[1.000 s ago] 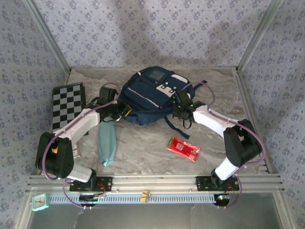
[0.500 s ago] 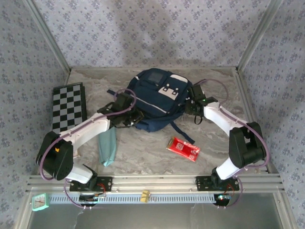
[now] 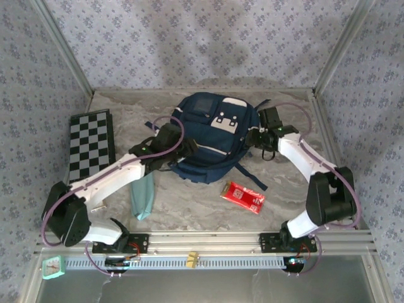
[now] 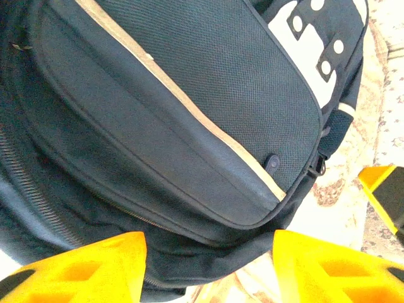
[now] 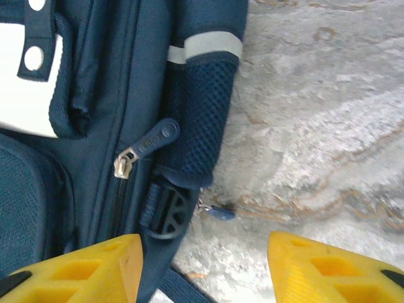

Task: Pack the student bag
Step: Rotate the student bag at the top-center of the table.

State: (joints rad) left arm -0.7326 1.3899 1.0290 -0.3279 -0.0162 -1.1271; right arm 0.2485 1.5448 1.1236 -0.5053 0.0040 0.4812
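the bag (image 3: 211,136) is lying flat at the middle back of the table, and its zip (image 5: 129,161) is looking closed. the left gripper (image 4: 205,268) is standing spread at its lower edge and the right gripper (image 5: 202,265) is spread beside its side, both holding nothing. the board (image 3: 90,144), pouch (image 3: 142,194) and packet (image 3: 242,196) are lying outside, so i am judging the packing hardly begun.

- Student bag (image 3: 211,136): near-left side partly covered by left hand (image 3: 181,151); cut by top and left edges in left wrist view.
- Teal pouch (image 3: 142,197): far end hidden under left arm (image 3: 113,170).
- Red packet (image 3: 242,197): print too small to read.
- Zip pull (image 5: 154,140): lettering blurred.
- Right hand (image 5: 202,265): fingers (image 5: 82,268) cut by bottom edge.
- Small teal item (image 3: 54,267) off the near-left corner of the bench (image 3: 196,211): too small to identify.
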